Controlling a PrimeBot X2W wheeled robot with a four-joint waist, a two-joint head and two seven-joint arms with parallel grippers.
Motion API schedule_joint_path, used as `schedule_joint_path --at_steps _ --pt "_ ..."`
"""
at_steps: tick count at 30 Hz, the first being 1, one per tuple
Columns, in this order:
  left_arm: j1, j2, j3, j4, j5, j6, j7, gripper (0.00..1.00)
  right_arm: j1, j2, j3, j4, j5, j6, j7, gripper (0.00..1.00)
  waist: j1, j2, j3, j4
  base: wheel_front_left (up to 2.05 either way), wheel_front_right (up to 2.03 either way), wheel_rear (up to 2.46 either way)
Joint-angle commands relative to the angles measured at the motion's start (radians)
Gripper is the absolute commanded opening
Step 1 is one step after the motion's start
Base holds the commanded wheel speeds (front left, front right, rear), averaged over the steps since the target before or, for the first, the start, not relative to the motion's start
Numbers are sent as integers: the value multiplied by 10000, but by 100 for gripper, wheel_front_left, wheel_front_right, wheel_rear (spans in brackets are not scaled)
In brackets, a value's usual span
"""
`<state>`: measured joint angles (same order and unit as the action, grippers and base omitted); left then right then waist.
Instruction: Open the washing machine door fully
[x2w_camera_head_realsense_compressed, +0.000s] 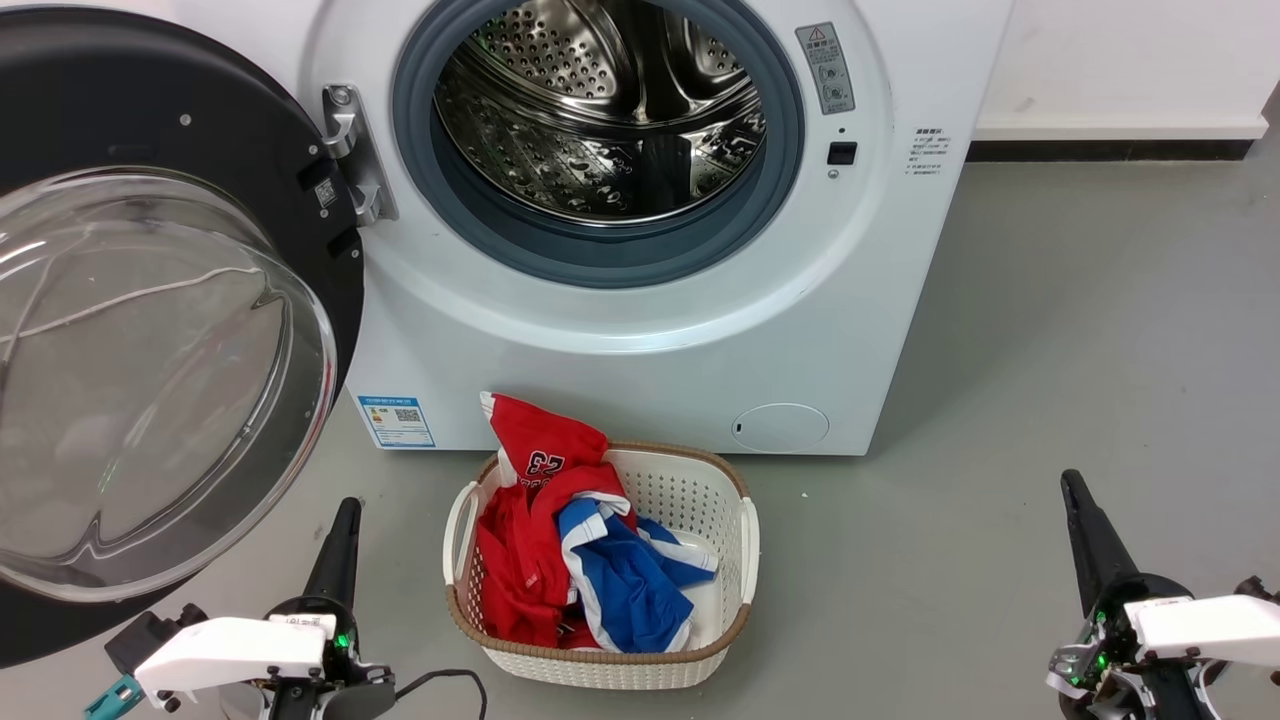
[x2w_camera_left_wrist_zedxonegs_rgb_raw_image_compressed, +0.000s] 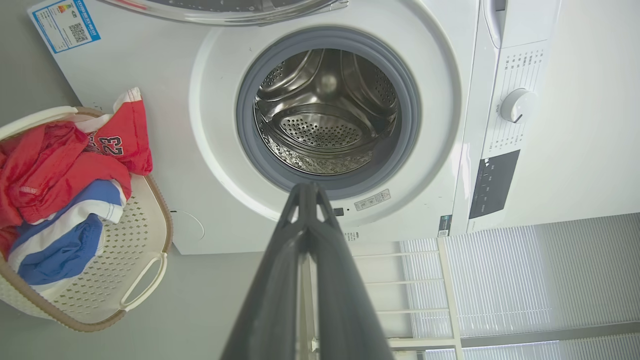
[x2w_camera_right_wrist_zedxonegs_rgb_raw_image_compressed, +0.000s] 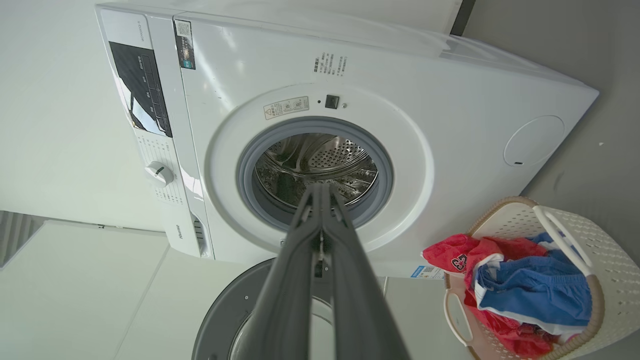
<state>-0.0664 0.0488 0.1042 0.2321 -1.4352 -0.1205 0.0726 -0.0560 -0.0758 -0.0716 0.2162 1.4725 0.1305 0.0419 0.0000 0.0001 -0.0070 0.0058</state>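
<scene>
Head view: the washing machine (x2w_camera_head_realsense_compressed: 640, 330) stands ahead of both my pairs of fingers, its steel drum bare and the mouth uncovered. The washing machine door (x2w_camera_head_realsense_compressed: 150, 380) hangs swung out on the outer side of my left fingers (x2w_camera_head_realsense_compressed: 345, 515), beyond their tips and near them but not touching. Its inner face and its bulging glass bowl (x2w_camera_head_realsense_compressed: 140, 380) are turned toward me. It looks close to the end of its swing, though I cannot tell whether it has reached its stop.

I judge the door to be stiff and fairly heavy. The hinge (x2w_camera_head_realsense_compressed: 352, 150) carries its weight, so it should move only in an arc and need a steady push, not a lift. The black ring (x2w_camera_head_realsense_compressed: 250, 130) is glossy and likely slippery, and the glass is domed, so my fingers could skid off either one. I would press on the ring at the free edge, far from the hinge, where the least force turns it, and leave the glass alone.

A laundry basket (x2w_camera_head_realsense_compressed: 745, 535) of red and blue clothes sits on the floor between my two pairs of fingers, nearer the left.

My left fingers (x2w_camera_left_wrist_zedxonegs_rgb_raw_image_compressed: 307, 190) are pressed together, tips meeting, gripping nothing. My right fingers (x2w_camera_head_realsense_compressed: 1072, 485) are well apart from the door, and the right wrist view shows them (x2w_camera_right_wrist_zedxonegs_rgb_raw_image_compressed: 320, 190) pressed together and empty too.
</scene>
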Motion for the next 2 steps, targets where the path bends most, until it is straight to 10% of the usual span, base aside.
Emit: schedule_joint_path --at_steps 1,2 --pt "-202 22 33 -6 -173 -60 49 0 -213 -24 -17 10 192 4 59 0 0 -1 4 -2 0 0 0" --pt "-218 22 38 2 -255 -62 70 0 -236 -22 -22 24 272 4 74 0 0 -1 9 -5 0 0 0"
